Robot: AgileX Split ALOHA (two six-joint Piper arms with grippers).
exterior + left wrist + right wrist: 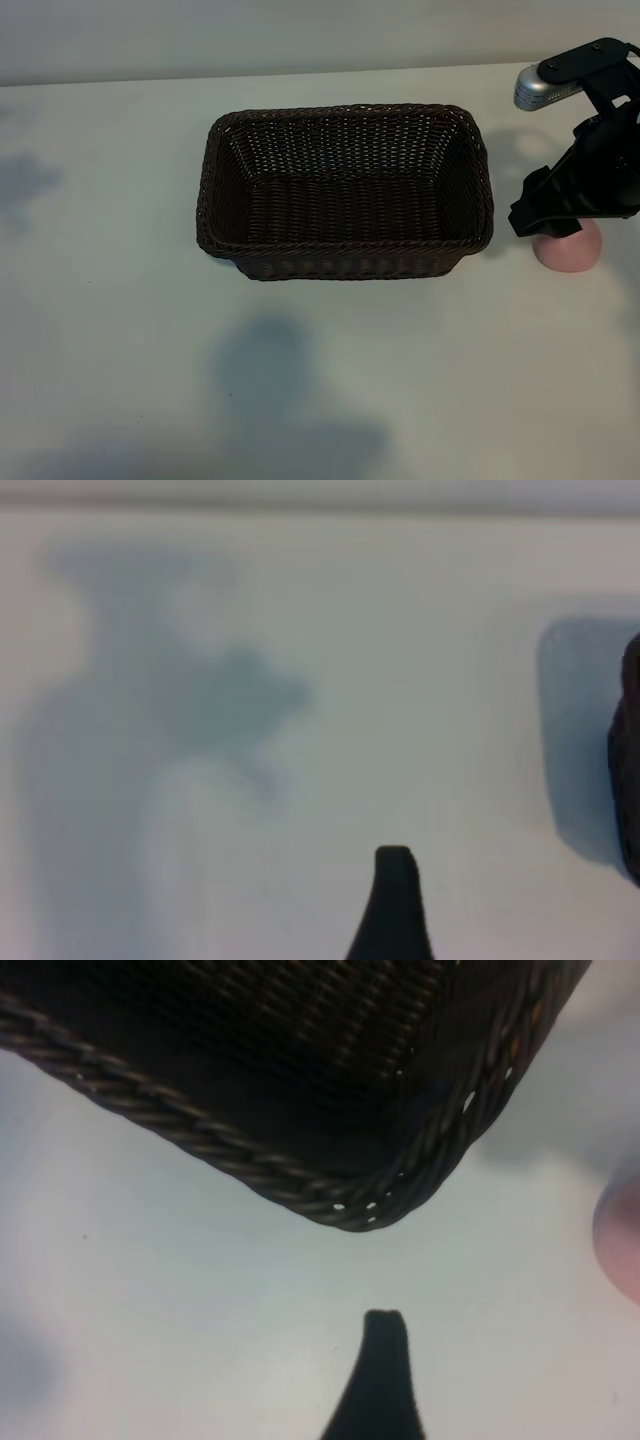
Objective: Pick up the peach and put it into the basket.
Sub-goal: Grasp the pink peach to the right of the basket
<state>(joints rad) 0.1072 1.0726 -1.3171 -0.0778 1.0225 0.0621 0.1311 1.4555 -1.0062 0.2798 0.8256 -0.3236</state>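
Exterior view puts the right gripper (552, 222) above and to one side of the small, smooth, rounded pale-pink peach (570, 250), which sits on the white desk (120, 300) just beside the right-hand end of the large rectangular dark-brown woven wicker basket (345, 190). That is the relation the coming move turns on: the fruit lies below and to the side of the black jaws, partly hidden by them, so the approach looks like a short drop and a sideways reach. The right arm is by far the nearer one; the left arm is out of this picture.

Right wrist view shows one dark fingertip (383, 1332) over bare desk, a rounded corner of the basket's braided rim beyond it, and only a blurred pink edge of the peach at the picture's border. The right jaws are released, spread wide, and hold nothing; the fruit rests on the desk, not yet gripped.

Left wrist view shows one fingertip of the left gripper over empty desk and shadow; whether its jaws are spread or closing I cannot tell.

The peach reads as nearly round, with no clear long axis, so grip direction probably matters little. Its green end is not visible. The basket is empty.
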